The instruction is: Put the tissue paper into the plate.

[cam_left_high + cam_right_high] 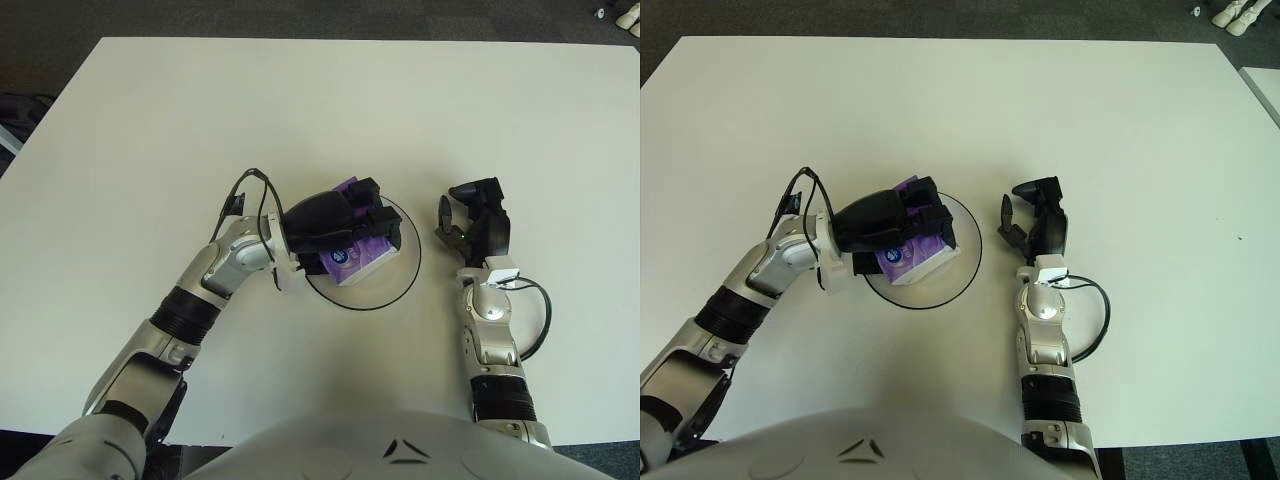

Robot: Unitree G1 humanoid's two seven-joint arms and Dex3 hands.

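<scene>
A white table (300, 110) carries a clear plate (408, 275).

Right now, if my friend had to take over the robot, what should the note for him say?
Left hand: closed around the purple and white tissue pack, holding it over the inside of the clear plate.
Right hand: idle, to the right of the plate, holding nothing, fingers loosely open.
Done: the tissue pack has been picked up and brought to the plate on the white table.
Left to do: I cannot tell if the pack already touches the plate. Lower it if needed, open the left hand, then pull the hand away without dragging the plate.
</scene>
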